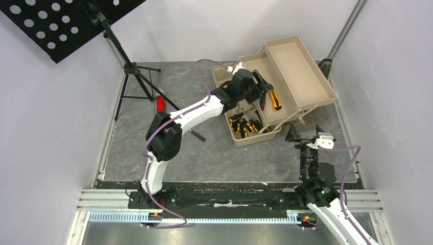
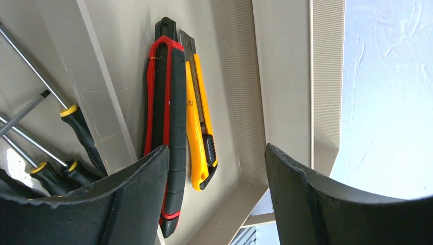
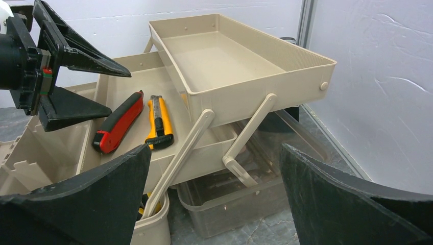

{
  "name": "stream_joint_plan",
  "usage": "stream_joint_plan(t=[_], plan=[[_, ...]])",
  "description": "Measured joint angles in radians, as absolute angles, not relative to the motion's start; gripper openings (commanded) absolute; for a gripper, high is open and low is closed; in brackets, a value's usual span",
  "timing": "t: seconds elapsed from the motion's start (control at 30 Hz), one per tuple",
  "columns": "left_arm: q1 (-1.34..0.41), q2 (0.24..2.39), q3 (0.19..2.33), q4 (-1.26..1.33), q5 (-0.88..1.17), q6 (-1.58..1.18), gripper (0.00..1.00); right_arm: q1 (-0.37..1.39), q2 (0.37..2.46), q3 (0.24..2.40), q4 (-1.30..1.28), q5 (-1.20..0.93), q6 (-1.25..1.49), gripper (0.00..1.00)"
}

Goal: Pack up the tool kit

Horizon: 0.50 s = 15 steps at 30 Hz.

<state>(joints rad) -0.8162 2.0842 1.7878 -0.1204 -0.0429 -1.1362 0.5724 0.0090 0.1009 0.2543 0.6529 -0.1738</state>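
Note:
The tan toolbox point(image 1: 298, 71) stands open at the back right with its trays fanned out; the top tray point(image 3: 255, 97) has nothing in it. A red utility knife point(image 2: 166, 127) and an orange one point(image 2: 196, 117) lie side by side in the middle tray point(image 3: 153, 81). Yellow-and-black screwdrivers point(image 1: 245, 125) lie in the base point(image 1: 255, 139). My left gripper point(image 2: 215, 148) hovers open just above the two knives, gripping neither. My right gripper point(image 3: 215, 148) stands open in front of the box's right end with nothing between its fingers.
A black music stand point(image 1: 66, 25) on a tripod point(image 1: 135, 71) fills the back left, and a red bar-shaped piece point(image 1: 160, 104) lies by its leg. A clear plastic bin point(image 3: 240, 204) sits under the trays. White walls close in on both sides.

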Motion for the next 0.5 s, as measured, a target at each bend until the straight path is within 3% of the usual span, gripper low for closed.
stream_joint_plan(t=[0.3,0.5], plan=[[-0.816,2.010,1.732,-0.129,-0.057,-1.132,0.75,0.572,0.009,0.101,0.254,0.653,-0.174,0.98],[-0.810,1.829,1.639,-0.154,-0.104,-1.062,0.75,0.572,0.023,0.168,0.196,0.653,-0.173,0.99]])
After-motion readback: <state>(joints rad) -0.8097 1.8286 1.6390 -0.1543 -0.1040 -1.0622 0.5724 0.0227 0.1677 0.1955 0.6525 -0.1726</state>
